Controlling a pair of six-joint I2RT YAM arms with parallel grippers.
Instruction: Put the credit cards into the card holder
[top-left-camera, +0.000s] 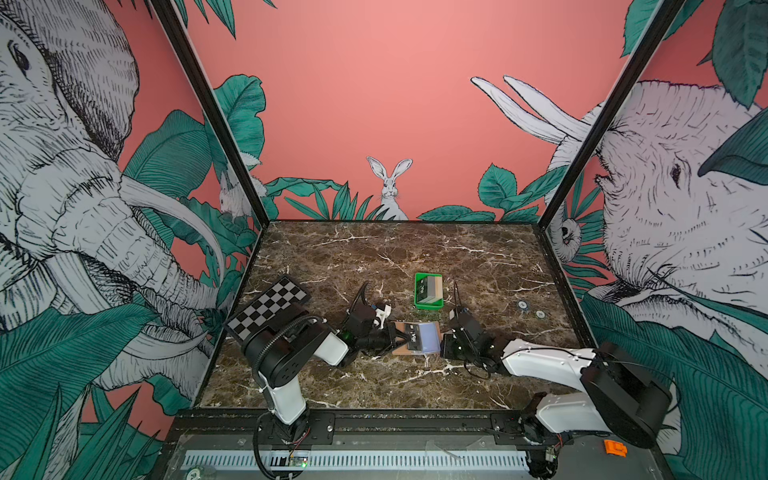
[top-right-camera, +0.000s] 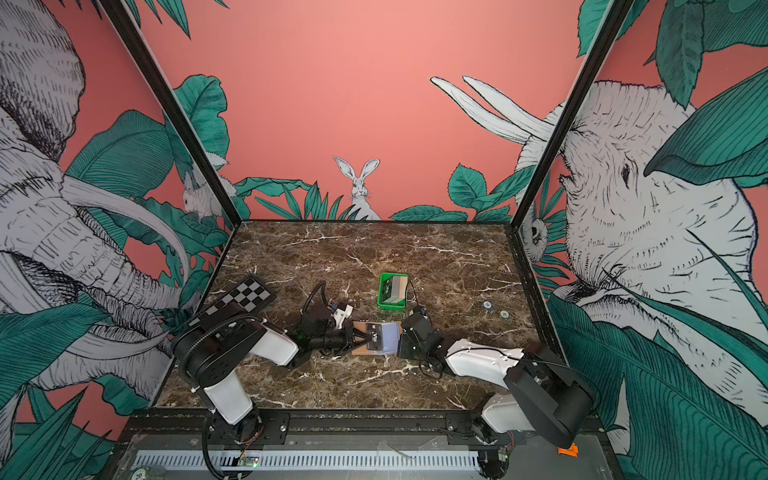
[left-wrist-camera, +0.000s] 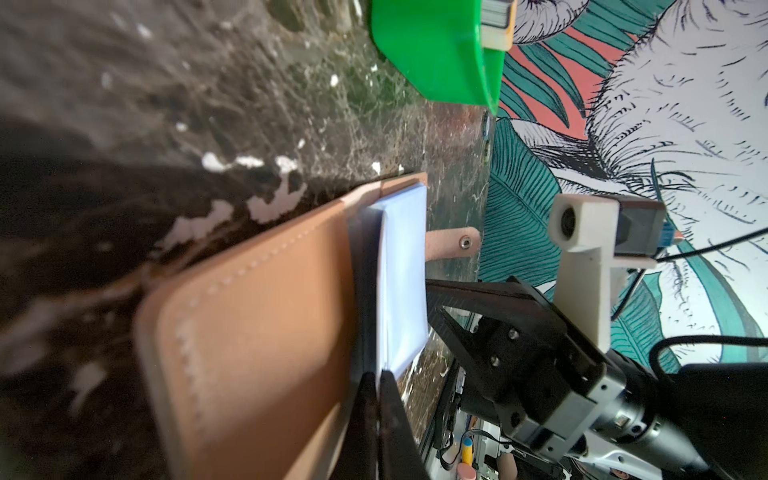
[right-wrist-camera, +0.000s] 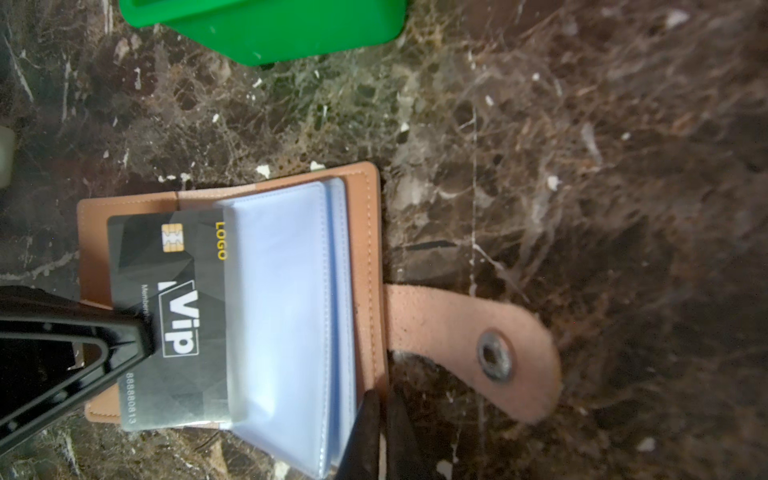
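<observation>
Both arms reach low toward scene centre, forearms near level; left gripper (top-left-camera: 405, 338) and right gripper (top-left-camera: 440, 343) face each other, jaws pinched closed.

2 overhead, 2 wrists near card holder (right-wrist-camera: 286, 299)

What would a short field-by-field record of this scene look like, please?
table: brown marble top
card holder: lies open and flat between the two grippers
VIP card: black, partly inside a clear pocket
left gripper: shut on the VIP card's free end
right gripper: shut on the card holder's edge by the pockets
green tray: behind the holder, apart from it
tray cards: stacked inside the green tray, not yet loaded
</observation>
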